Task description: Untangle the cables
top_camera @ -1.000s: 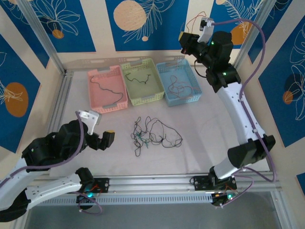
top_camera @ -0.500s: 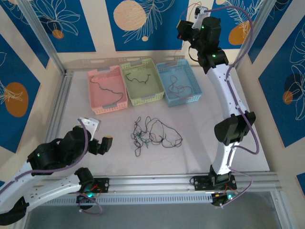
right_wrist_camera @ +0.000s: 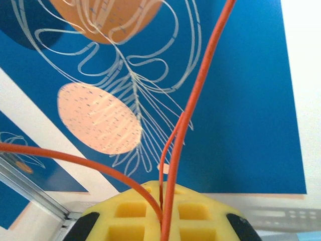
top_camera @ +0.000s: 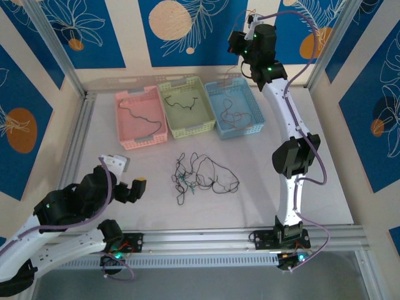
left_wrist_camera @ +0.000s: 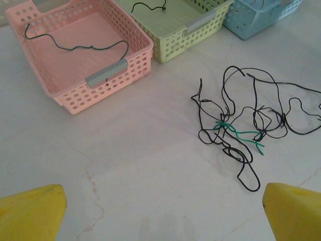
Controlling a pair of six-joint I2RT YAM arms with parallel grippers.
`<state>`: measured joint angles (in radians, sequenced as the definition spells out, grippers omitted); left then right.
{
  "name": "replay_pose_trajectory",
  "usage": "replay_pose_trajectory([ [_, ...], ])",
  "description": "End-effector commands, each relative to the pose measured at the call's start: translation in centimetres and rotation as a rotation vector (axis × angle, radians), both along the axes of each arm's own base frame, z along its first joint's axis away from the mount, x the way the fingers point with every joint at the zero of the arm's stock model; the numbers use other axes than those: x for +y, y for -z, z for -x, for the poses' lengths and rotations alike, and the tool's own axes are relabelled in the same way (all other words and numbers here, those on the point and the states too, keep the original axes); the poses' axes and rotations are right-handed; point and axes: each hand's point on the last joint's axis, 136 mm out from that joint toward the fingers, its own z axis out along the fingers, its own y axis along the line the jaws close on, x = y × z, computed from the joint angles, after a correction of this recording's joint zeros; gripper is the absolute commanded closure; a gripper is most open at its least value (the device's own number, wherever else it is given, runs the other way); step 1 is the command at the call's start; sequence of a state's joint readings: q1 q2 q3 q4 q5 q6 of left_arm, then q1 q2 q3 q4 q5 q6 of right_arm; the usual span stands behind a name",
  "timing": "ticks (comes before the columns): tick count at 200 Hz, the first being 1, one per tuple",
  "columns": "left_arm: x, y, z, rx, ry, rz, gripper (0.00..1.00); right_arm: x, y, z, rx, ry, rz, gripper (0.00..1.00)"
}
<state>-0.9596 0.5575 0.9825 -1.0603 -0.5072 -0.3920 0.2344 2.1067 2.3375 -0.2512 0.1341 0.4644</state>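
Right gripper point(right_wrist_camera: 163, 211) pinched shut on an orange cable point(right_wrist_camera: 195, 100), held high with the blue basket point(top_camera: 240, 132) below it, probably for sorting; left gripper point(left_wrist_camera: 160, 211), jaws wide, faces the remaining tangle point(left_wrist_camera: 235, 131) just ahead.

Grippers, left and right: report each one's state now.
Left gripper: open, holding nothing.
Right gripper: shut on the orange cable.

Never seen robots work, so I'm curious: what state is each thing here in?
Left gripper: open, empty, well above table.
Right gripper: shut on orange cable, raised high.
Cable tangle: knotted, on table.
Pink basket: holds one cable.
Green basket: holds one cable.
Blue basket: holds cables.
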Motion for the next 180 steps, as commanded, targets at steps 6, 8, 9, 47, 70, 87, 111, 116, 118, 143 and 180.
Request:
replay_pose_trajectory([
  [6, 0.2, 0.0, -0.4, -0.011, -0.029, 0.005, 0.00, -1.4, 2.0, -1.3, 0.036, 0.044, 0.006, 1.00],
  [8, 0.2, -0.1, -0.3, -0.011, -0.028, 0.006, 0.00, -1.4, 2.3, -1.4, 0.041, 0.041, 0.006, 1.00],
  [9, 0.2, -0.1, -0.4, -0.011, -0.028, 0.007, 0.00, -1.4, 2.5, -1.5, 0.045, 0.040, 0.007, 1.00],
  [47, 0.0, 0.1, -0.4, -0.007, -0.022, 0.005, 0.00, -1.2, 9.5, -2.4, 0.188, 0.033, 0.024, 1.00],
  [70, 0.0, 0.1, -0.4, -0.005, -0.020, 0.003, 0.00, -1.2, 13.7, -2.0, 0.292, 0.042, 0.019, 1.00],
  [87, -0.1, 0.2, -0.4, -0.003, -0.018, 0.000, 0.00, -1.6, 16.4, -1.6, 0.362, 0.070, 0.020, 1.00],
  [111, -0.2, 0.3, -0.4, 0.001, -0.012, 0.001, 0.00, -2.3, 19.3, -1.1, 0.452, 0.105, 0.022, 0.94],
  [116, -0.2, 0.3, -0.4, 0.001, -0.012, 0.001, 0.00, -2.4, 19.9, -1.0, 0.473, 0.105, 0.020, 0.91],
  [118, -0.2, 0.3, -0.4, 0.001, -0.012, 0.001, 0.00, -2.5, 20.1, -1.0, 0.481, 0.107, 0.019, 0.90],
  [143, -0.2, 0.2, -0.4, -0.001, -0.013, 0.002, 0.00, -3.0, 22.6, 0.1, 0.602, 0.133, 0.013, 0.78],
  [180, -0.2, 0.2, -0.4, 0.000, -0.011, 0.004, 0.00, -3.4, 23.9, 1.3, 0.698, 0.139, -0.026, 0.62],
])
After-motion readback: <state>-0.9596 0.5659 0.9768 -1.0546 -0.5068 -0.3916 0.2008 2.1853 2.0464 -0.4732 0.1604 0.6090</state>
